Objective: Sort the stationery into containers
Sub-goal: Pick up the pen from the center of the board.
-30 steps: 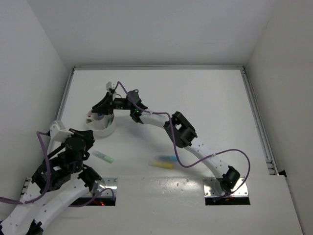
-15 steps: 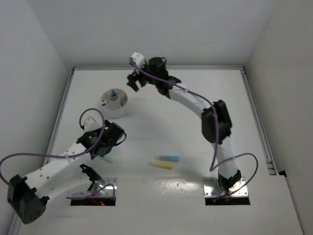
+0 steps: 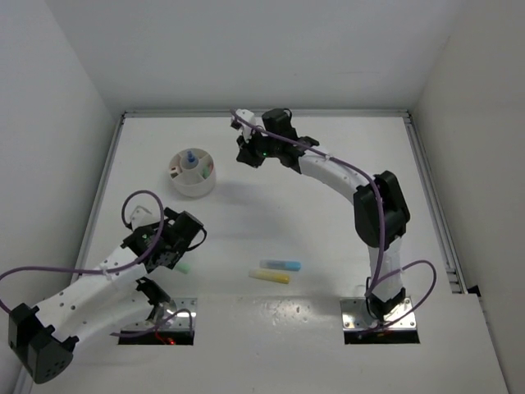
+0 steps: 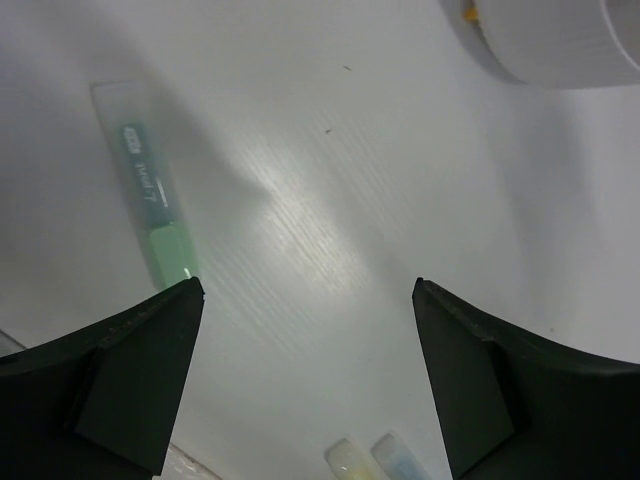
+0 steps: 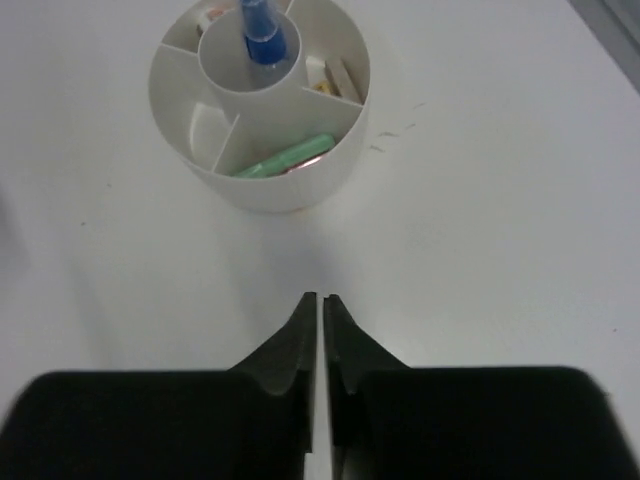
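The white round container (image 3: 193,174) stands at the back left. In the right wrist view the container (image 5: 205,140) holds an upright blue-capped tube (image 5: 262,30) in its centre well and a green marker (image 5: 285,158) in a front compartment. My right gripper (image 3: 244,154) hovers to its right, shut and empty (image 5: 321,298). A green marker (image 3: 182,267) lies on the table by my open, empty left gripper (image 3: 195,238); in the left wrist view the marker (image 4: 155,205) is left of the gripper (image 4: 308,290). A light blue marker (image 3: 280,265) and a yellow marker (image 3: 271,277) lie side by side at the front centre.
White walls enclose the table on three sides, with a metal rail (image 3: 435,205) along the right edge. The arm bases are bolted at the near edge on plates (image 3: 379,316). The container's rim (image 4: 560,45) shows at the top right of the left wrist view.
The container now stands farther back and right than a second ago. My right gripper left it, opened, then closed to its right. My left gripper opened and reached out over the green marker.
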`<state>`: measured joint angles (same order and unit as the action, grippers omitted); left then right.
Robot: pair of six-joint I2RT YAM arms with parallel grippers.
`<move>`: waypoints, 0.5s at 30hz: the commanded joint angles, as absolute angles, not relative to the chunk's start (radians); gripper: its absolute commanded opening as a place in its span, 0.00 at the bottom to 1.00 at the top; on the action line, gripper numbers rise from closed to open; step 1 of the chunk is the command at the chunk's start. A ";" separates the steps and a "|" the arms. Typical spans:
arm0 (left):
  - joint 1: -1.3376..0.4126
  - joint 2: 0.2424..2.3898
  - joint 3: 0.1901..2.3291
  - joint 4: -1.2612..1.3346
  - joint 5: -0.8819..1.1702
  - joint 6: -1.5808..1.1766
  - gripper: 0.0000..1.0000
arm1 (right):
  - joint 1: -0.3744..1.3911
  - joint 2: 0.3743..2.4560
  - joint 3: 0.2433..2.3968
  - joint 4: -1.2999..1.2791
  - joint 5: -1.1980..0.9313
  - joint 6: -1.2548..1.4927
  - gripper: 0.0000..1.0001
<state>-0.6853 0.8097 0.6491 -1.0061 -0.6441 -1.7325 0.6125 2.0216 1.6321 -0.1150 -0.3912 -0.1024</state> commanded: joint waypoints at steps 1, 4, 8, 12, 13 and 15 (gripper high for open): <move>-0.680 0.840 0.637 -1.123 -0.664 -1.870 0.91 | 0.580 1.939 1.559 -0.178 -0.486 -0.075 0.10; -0.680 0.890 0.614 -1.114 -0.640 -1.897 0.91 | 0.580 1.844 1.410 -0.169 -0.515 -0.089 0.50; -0.660 0.910 0.530 -1.042 -0.595 -1.907 0.88 | 0.562 1.761 1.336 -0.179 -0.534 -0.101 0.53; -0.637 0.890 0.476 -0.985 -0.557 -1.898 0.79 | 0.543 1.721 1.318 -0.247 -0.543 -0.101 0.51; -0.637 0.890 0.476 -0.974 -0.557 -1.898 0.77 | 0.543 1.710 1.304 -0.256 -0.543 -0.101 0.50; -0.627 0.890 0.476 -0.974 -0.557 -1.898 0.74 | 0.532 1.674 1.284 -0.256 -0.543 -0.101 0.50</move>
